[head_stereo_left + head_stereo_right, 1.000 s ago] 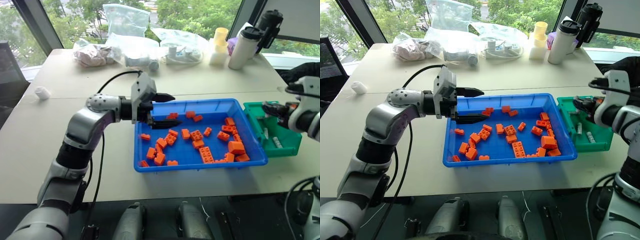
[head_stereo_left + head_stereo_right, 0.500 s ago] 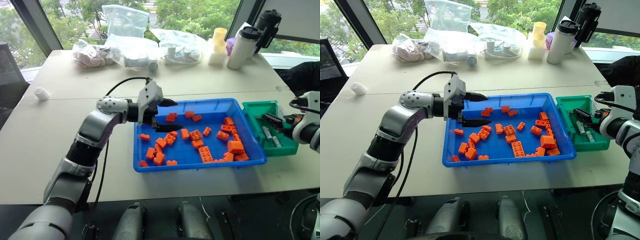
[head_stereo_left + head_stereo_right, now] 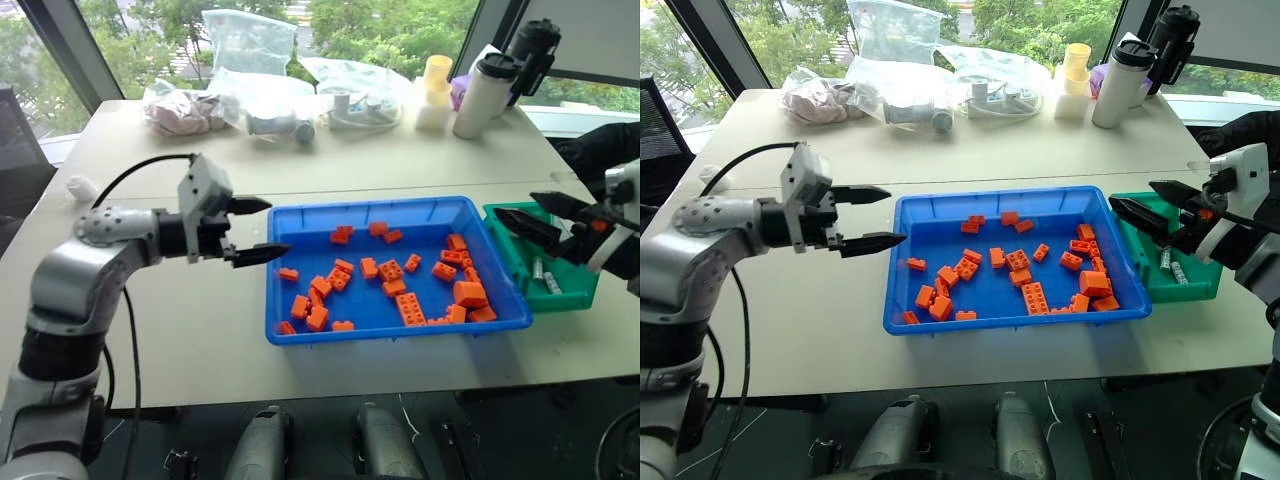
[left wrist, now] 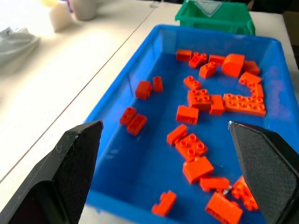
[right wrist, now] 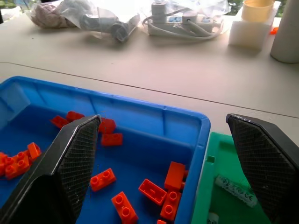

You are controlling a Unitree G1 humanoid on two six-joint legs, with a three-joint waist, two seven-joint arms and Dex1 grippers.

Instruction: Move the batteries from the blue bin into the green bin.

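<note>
left gripper (image 3: 258, 229) wide outside the blue bin (image 3: 372, 330) rim; right gripper (image 3: 1145, 202) wide over the green bin (image 3: 1188, 290).

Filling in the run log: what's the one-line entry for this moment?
left gripper open, beside blue bin | right gripper open, over green bin | batteries in green bin

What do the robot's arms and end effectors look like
The left arm has glossy silver-grey shells with dark joints and a thin black cable looping alongside. A boxy grey wrist block carries the left end effector. Both it and the right end effector have two tapered black fingers with mesh-textured pads.
</note>
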